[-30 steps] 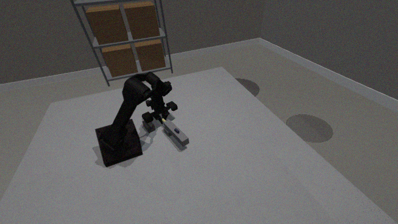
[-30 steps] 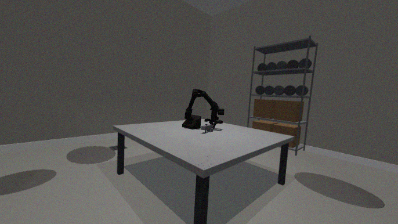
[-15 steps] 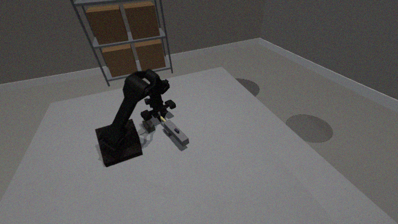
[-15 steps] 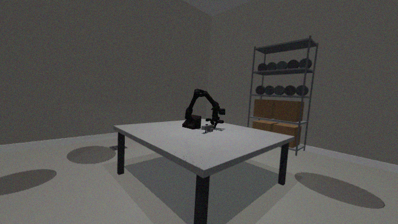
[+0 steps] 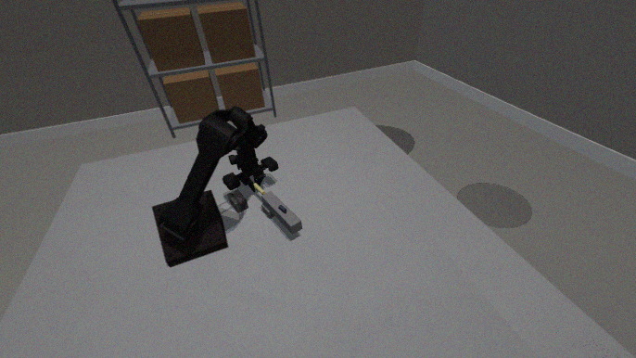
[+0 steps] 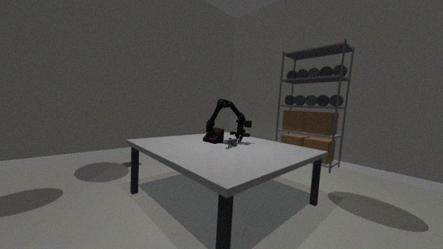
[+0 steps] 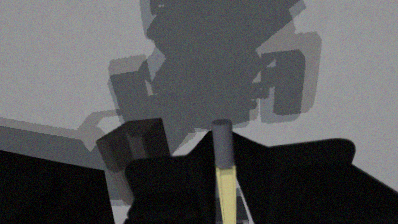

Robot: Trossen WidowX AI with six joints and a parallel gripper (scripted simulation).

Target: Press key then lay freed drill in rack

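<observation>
My gripper is shut on the drill, low over the table beside one end of the grey holder. The drill's grey end sticks out past the fingertips in the wrist view, and its yellow part points toward the holder. The grey holder is a long block raised above the table. The dark key sits on its top, untouched. I cannot tell whether the drill's far end is still inside the holder. A small dark brown grooved block, apparently the rack, stands beside the gripper.
The arm's dark base stands on the white table, near the brown block. A shelf unit with brown boxes stands beyond the table. The arm's shadow falls around the gripper.
</observation>
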